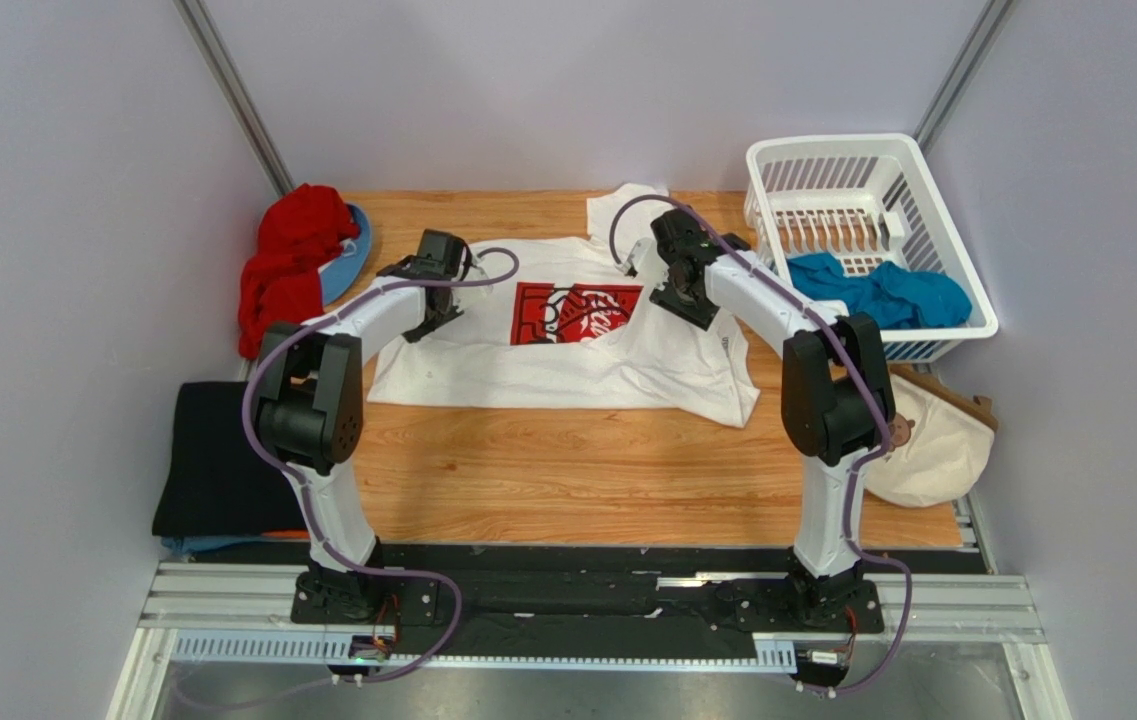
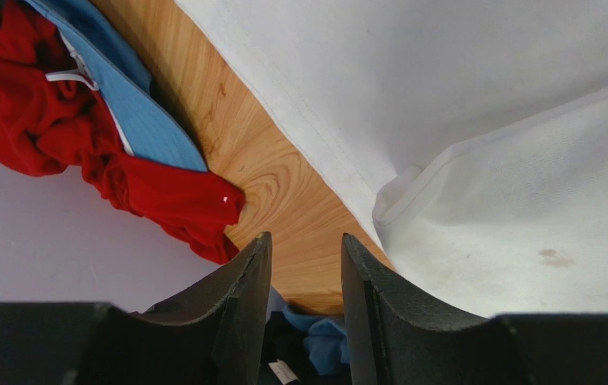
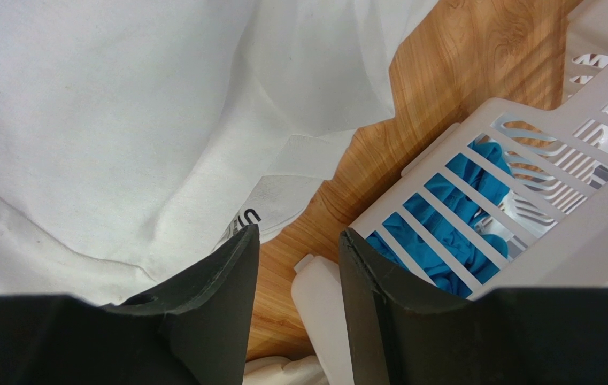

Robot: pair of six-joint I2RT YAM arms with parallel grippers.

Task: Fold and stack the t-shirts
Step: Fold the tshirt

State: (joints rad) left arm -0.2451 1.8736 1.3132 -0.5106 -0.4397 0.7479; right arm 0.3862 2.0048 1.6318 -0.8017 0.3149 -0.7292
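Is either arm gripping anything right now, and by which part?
Nothing is held. The left gripper and right gripper both show jaws apart and empty, near the edges of the white t-shirt.

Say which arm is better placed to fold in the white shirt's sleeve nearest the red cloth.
Right. The left gripper is open beside the hem, away from that sleeve; the right gripper is across the shirt, by the basket.
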